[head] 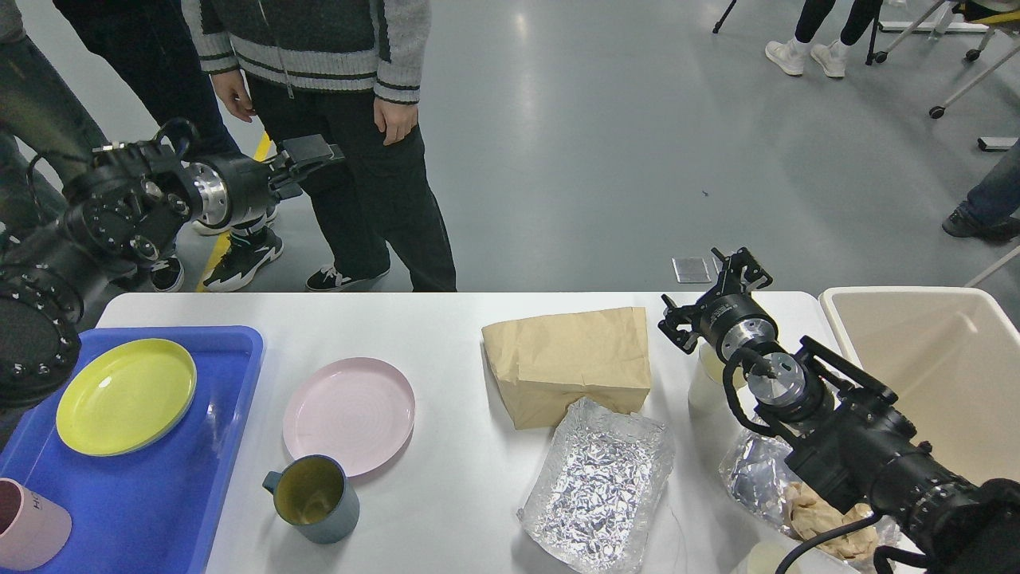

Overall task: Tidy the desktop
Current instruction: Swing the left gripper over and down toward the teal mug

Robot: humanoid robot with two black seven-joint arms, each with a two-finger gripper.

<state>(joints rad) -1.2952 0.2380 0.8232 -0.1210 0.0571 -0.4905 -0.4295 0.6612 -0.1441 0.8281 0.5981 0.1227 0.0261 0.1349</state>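
The white desktop spans the lower view, carrying a pink plate, a mug, a paper bag and a foil tray. The left gripper hangs raised past its far edge, jaws barely parted, empty. The right gripper hovers near the bag; its jaws are wide open, empty.

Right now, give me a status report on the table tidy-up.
Left pincer raised off the table, empty. Right pincer over the far edge, open and empty. Table cluttered: pink plate, mug, paper bag.
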